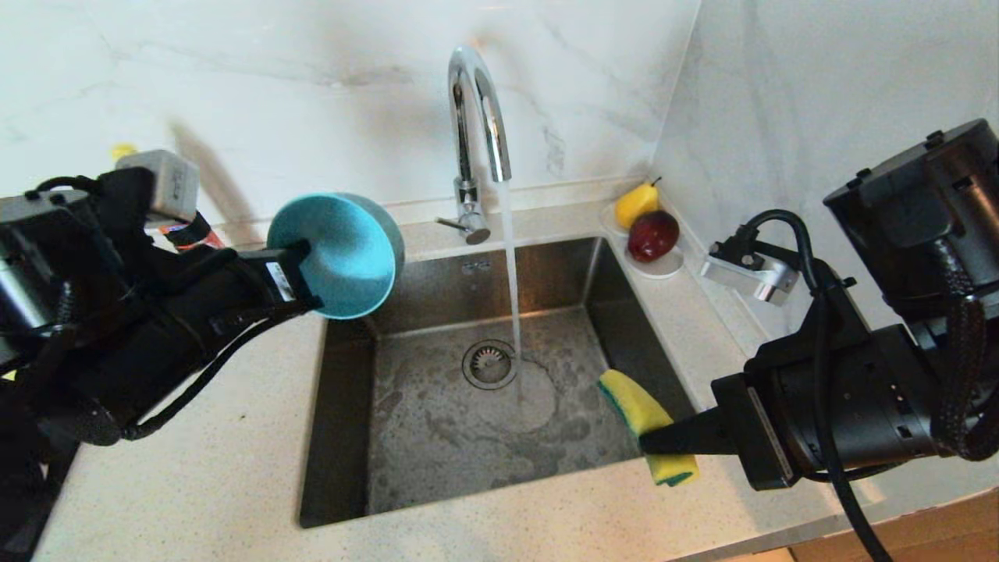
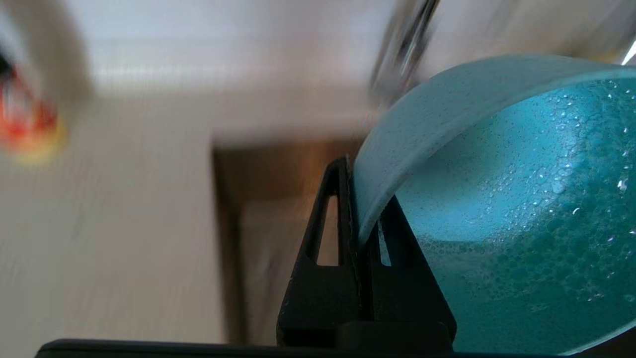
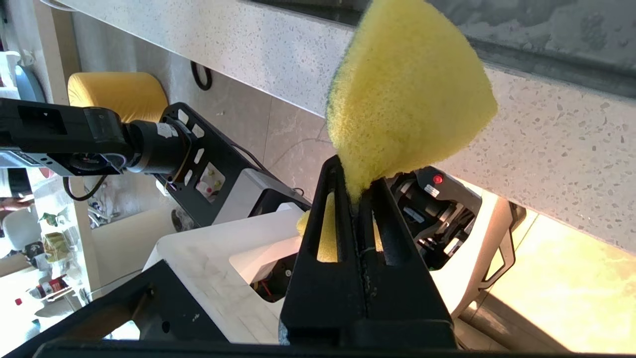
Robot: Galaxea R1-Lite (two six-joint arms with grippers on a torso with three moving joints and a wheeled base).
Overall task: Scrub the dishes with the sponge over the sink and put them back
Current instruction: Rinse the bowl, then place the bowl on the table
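Observation:
My left gripper (image 1: 303,251) is shut on the rim of a light blue bowl (image 1: 343,254), held on edge above the sink's back left corner, its hollow facing me. Water drops and foam cling to the inside of the bowl (image 2: 507,209), where the left gripper (image 2: 358,199) pinches its rim. My right gripper (image 1: 655,445) is shut on the yellow sponge (image 1: 644,414) with its green layer, at the sink's front right corner. In the right wrist view the sponge (image 3: 407,94) fans out beyond the right gripper (image 3: 355,191). The steel sink (image 1: 437,437) lies between both arms.
The chrome tap (image 1: 476,133) runs a stream of water (image 1: 511,265) down beside the drain strainer (image 1: 489,364). A white saucer (image 1: 663,268) with a yellow pear (image 1: 636,204) and a dark red fruit (image 1: 652,235) stands at the back right. Speckled counter (image 1: 203,476) surrounds the sink.

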